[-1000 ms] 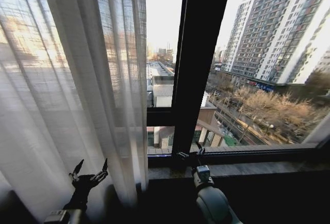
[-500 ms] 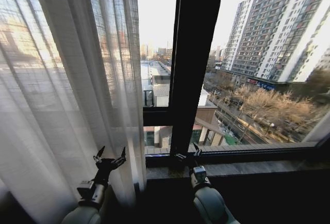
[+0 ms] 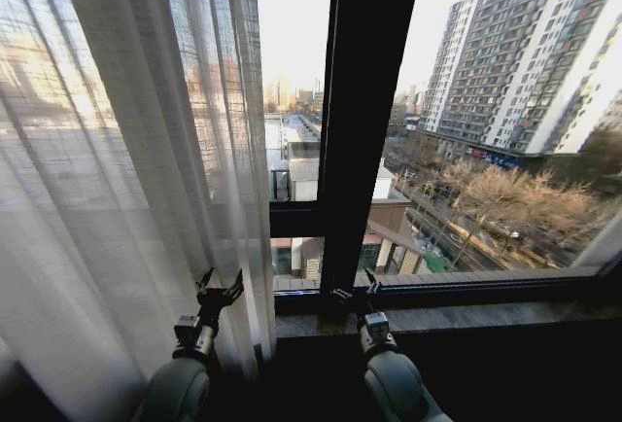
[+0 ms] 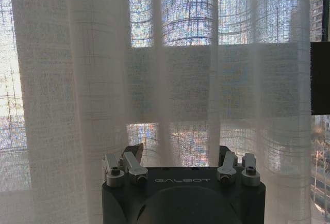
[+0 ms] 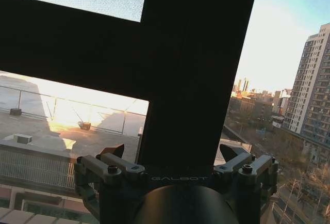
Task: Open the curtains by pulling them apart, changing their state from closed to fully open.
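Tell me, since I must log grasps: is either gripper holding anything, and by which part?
Nothing is held. The left gripper is open at the curtain, its fingers not closed on fabric. The right gripper is open by the window frame.

Dark window sill (image 3: 486,317) runs below the glass; sheer curtains (image 3: 126,198) hang bunched at its left end, lower hem hidden.

We counted one curtain panel (image 3: 126,198) at left, two claws, left (image 3: 220,291) and right (image 3: 355,292).
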You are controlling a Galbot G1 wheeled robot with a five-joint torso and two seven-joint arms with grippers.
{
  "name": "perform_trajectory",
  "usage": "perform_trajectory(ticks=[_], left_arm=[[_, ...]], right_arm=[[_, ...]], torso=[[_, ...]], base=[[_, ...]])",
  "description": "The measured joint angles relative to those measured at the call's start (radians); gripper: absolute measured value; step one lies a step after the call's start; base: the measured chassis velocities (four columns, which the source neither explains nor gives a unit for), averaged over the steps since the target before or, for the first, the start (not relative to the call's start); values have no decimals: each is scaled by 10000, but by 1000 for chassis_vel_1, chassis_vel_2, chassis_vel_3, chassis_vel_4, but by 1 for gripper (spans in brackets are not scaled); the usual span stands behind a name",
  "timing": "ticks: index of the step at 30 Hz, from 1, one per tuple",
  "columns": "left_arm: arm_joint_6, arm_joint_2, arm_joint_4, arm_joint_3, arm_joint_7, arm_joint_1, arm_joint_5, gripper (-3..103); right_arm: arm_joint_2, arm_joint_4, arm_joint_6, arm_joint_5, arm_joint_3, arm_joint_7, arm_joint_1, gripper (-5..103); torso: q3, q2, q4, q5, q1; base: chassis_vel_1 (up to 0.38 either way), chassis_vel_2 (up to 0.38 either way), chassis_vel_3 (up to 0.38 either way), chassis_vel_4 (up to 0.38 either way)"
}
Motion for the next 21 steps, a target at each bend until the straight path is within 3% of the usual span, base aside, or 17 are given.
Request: perform_trajectory(ticks=[4, 6, 12, 15, 17, 21], left_arm=[[-5, 260, 15, -161, 92, -13, -195, 54], [-5, 306, 4, -219, 161, -7, -239, 54], [-4, 401, -151, -416, 416, 95, -346, 26], [2, 401, -228, -494, 547, 170, -371, 20], [9, 402, -342, -598, 661, 274, -390, 9], [21, 403, -457, -696, 704, 353, -409, 2]], right_arm=[[78, 51, 0, -21, -4, 35, -8, 100], [85, 83, 0, -23, -3, 55, -17, 100], [76, 268, 0, -32, 59, 137, -99, 100], [74, 298, 1, -31, 59, 147, -103, 100], [93, 338, -8, -18, 30, 142, -100, 100], [118, 340, -22, -62, -24, 45, -80, 100]], torso=[[-1, 1, 0, -1, 0], [-2, 1, 1, -1, 0], [-1, 0, 0, 0, 0], [-1, 0, 1, 0, 0], [-2, 0, 0, 0, 0], [-2, 1, 0, -1, 0]], base=[[0, 0, 0, 0], [0, 0, 0, 0], [0, 0, 0, 0], [0, 0, 0, 0], [0, 0, 0, 0], [0, 0, 0, 0]])
